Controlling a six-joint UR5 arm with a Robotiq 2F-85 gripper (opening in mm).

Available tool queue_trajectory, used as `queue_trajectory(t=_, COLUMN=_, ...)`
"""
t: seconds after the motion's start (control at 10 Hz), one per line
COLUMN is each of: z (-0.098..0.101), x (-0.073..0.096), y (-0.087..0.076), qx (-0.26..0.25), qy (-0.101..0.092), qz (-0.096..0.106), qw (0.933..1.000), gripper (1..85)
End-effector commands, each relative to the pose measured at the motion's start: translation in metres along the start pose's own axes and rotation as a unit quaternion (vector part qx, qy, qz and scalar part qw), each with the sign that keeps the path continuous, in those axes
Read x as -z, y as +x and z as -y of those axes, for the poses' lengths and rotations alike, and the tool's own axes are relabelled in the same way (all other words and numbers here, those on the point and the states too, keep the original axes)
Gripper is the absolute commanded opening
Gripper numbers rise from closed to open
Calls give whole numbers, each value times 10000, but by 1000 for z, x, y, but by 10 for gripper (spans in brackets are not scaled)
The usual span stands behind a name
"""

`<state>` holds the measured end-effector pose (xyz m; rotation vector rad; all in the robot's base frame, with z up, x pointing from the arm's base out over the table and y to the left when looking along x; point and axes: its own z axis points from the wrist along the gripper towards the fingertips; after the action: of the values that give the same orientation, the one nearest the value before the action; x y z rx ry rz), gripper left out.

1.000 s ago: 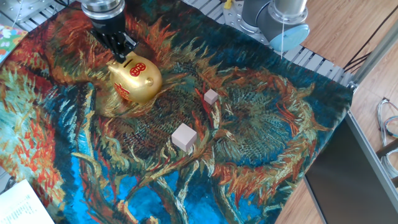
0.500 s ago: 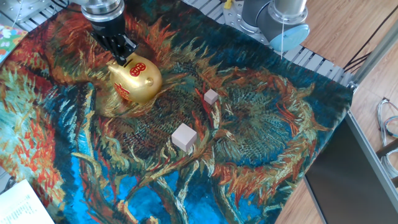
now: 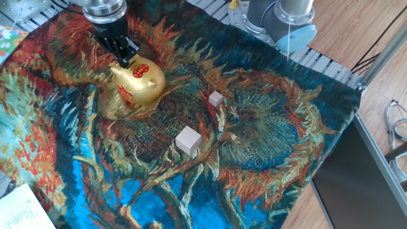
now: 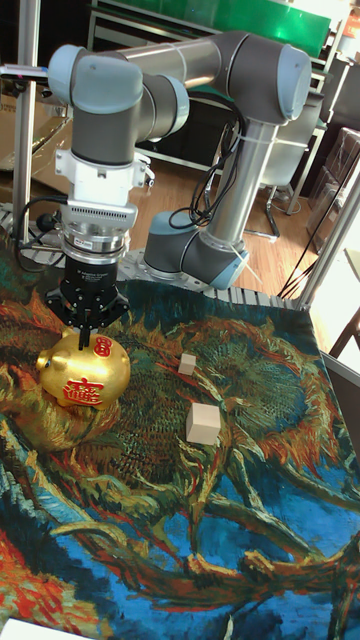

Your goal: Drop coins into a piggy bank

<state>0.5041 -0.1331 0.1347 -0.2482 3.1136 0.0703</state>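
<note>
The shiny gold piggy bank (image 3: 141,86) (image 4: 80,385) with red markings stands on the painted cloth at the back left. My gripper (image 3: 126,60) (image 4: 86,340) points straight down at the top of the bank's back, its black fingertips drawn together and touching or almost touching the gold surface. No coin shows in either view; anything pinched between the tips is hidden.
Two pale wooden cubes lie on the cloth right of the bank: a small one (image 3: 215,98) (image 4: 187,364) and a larger one (image 3: 188,140) (image 4: 203,422). The arm's base (image 3: 280,19) stands at the back right. White paper (image 3: 22,210) lies at the front left corner.
The gripper's wrist has shifted very slightly to the left above the bank. The bank and the cubes have not moved.
</note>
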Motion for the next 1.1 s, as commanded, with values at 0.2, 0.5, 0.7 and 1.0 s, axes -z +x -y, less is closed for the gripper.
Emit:
queue_trajectory(t=0.2, z=1, x=-3, y=-1, qx=-27, qy=-70, qz=65, qw=10000, gripper=13)
queue_trajectory(t=0.5, z=-1, x=-4, y=0, qx=-65, qy=-102, qz=62, qw=9999, gripper=13)
queue_trajectory(t=0.7, z=0, x=-7, y=2, qx=-66, qy=-109, qz=71, qw=9999, gripper=13)
queue_trajectory(t=1.0, z=2, x=-9, y=6, qx=-73, qy=-100, qz=77, qw=9999, gripper=13)
